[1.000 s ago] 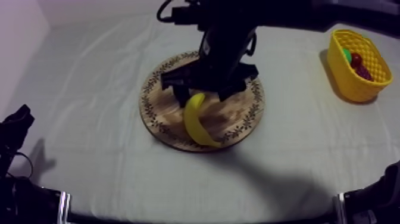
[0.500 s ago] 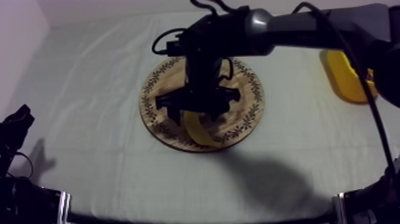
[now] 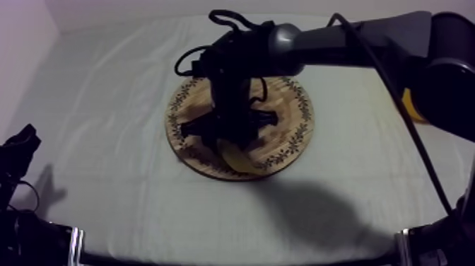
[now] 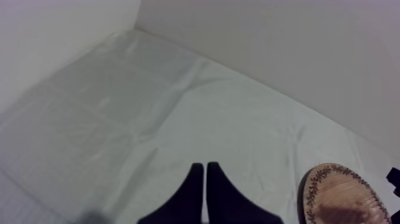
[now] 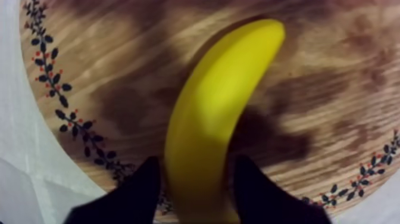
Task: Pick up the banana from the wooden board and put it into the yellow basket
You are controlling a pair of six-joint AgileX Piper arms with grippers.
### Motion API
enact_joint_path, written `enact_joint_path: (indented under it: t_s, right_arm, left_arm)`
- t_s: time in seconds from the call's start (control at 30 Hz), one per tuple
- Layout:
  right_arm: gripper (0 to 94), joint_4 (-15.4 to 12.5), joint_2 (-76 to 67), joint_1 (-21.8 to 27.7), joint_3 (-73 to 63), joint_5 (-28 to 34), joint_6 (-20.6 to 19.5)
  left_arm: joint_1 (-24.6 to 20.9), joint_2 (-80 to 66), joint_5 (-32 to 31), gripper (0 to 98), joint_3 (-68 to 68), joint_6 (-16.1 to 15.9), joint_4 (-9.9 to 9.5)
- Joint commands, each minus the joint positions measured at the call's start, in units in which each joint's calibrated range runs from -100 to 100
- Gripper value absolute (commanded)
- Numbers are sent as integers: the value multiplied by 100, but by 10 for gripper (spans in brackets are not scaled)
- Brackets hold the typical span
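Banana (image 5: 209, 113) lying lengthwise on the wooden board (image 5: 339, 83), tip pointing away from my right tool (image 5: 195, 164), near end between its open jaws, my left tool (image 4: 203, 169) narrow, over the counter (image 4: 119, 119)

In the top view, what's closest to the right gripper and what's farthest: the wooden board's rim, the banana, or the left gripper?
1. The banana: right between the jaws of the right gripper, on the board.
2. The wooden board: its rim circles around, a little way out on every side.
3. The left gripper: far off at the left side.

Smooth, glossy banana (image 5: 208, 119) — grained wooden board (image 5: 119, 53)
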Motion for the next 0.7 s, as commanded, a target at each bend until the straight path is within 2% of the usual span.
enact_joint_path:
  t_s: [0.0, 0.17, 0.3, 0.5, 0.67]
  right_arm:
    - [286, -6, 8, 7, -17, 44, 39]
    - [202, -41, -77, 54, -39, 194, 126]
    - [175, -7, -459, 85, 73, 318, 183]
    - [174, 55, -1511, 288, 353, 584, 305]
    - [209, 103, -2360, 802, 344, 927, 425]
  left_arm:
    - [-1, 4, 0, 1, 0, -1, -2]
    - [-1, 4, 0, 1, 0, -1, -2]
    - [-1, 4, 0, 1, 0, -1, -2]
    - [-1, 4, 0, 1, 0, -1, -2]
    - [-1, 4, 0, 1, 0, -1, -2]
